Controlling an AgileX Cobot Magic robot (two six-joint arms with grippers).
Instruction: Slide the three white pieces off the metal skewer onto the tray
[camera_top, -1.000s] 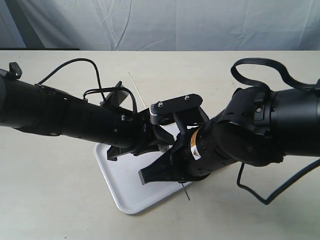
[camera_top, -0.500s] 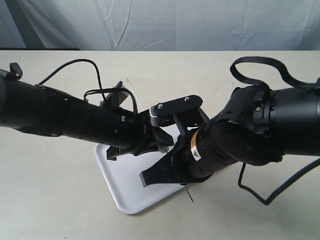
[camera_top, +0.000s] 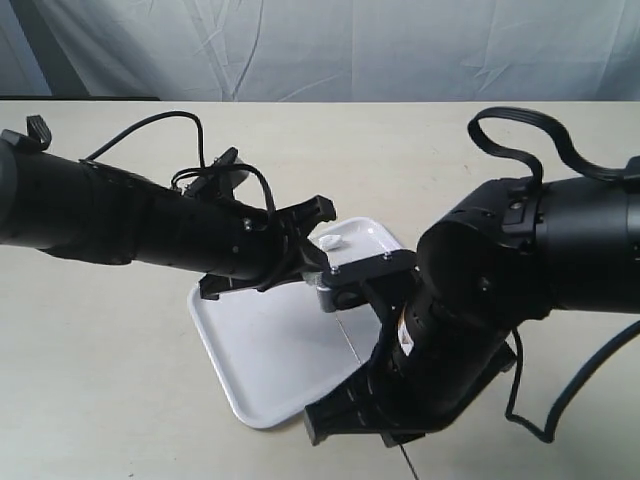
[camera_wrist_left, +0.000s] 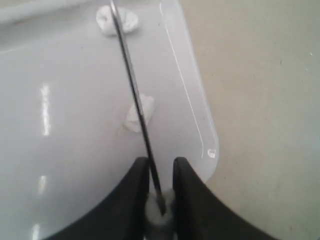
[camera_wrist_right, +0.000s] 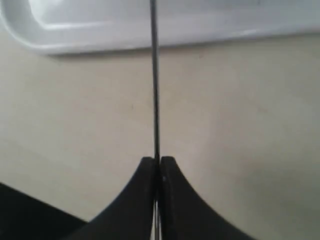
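Tabletop (camera_wrist_right: 225, 125) beige; my right gripper (camera_wrist_right: 156, 167) is clamping the skewer (camera_wrist_right: 154, 75), left gripper (camera_wrist_left: 160, 167) seemingly pinching a white piece (camera_wrist_left: 159, 214) at the tray (camera_wrist_left: 200, 125) corner; it's held over the tray.

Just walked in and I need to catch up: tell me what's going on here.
The right gripper clamps the metal skewer beside the tray. The left gripper pinches one white piece on the skewer. A second piece and a third piece lie on the tray, off the rod.
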